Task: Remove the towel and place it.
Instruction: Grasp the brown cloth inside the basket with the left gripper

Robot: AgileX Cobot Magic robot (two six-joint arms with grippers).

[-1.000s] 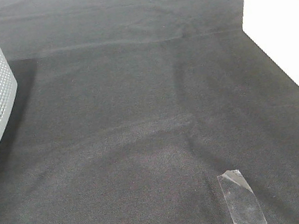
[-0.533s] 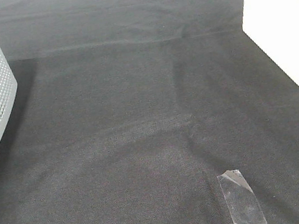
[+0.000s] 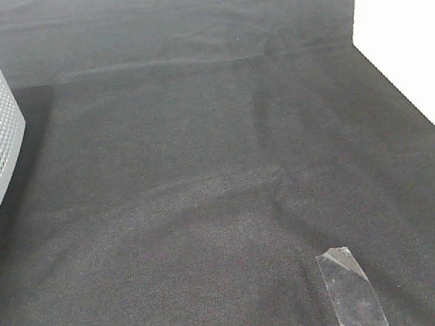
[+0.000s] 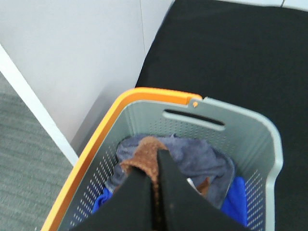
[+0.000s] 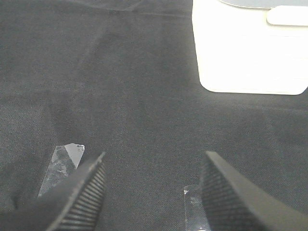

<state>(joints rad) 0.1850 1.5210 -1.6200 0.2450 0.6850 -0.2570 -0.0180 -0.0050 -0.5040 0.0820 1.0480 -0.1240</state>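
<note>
The left tool (image 4: 155,166) is above the basket (image 4: 240,115), its two black fingers drawn narrow with a fold of the towel (image 4: 143,156) pinched between their tips; the rust-brown towel rises in a small peak from inside the basket, and the rest of it lies down among the other fabrics there; a grey cloth (image 4: 197,161) sits just beside and under it, and a blue cloth (image 4: 236,202) shows lower against the basket's wall; the basket is pale grey and perforated, with a slot handle and an orange rim (image 4: 101,139) along one side. In the high view it stands at the far left edge of the counter (image 3: 416,57), on the black cloth (image 3: 203,173), and neither arm shows there. The right tool (image 5: 151,185) hangs over the black cloth with its ridged fingers wide apart and nothing between them; a strip of clear tape (image 5: 60,166) lies on the cloth near one finger.
</note>
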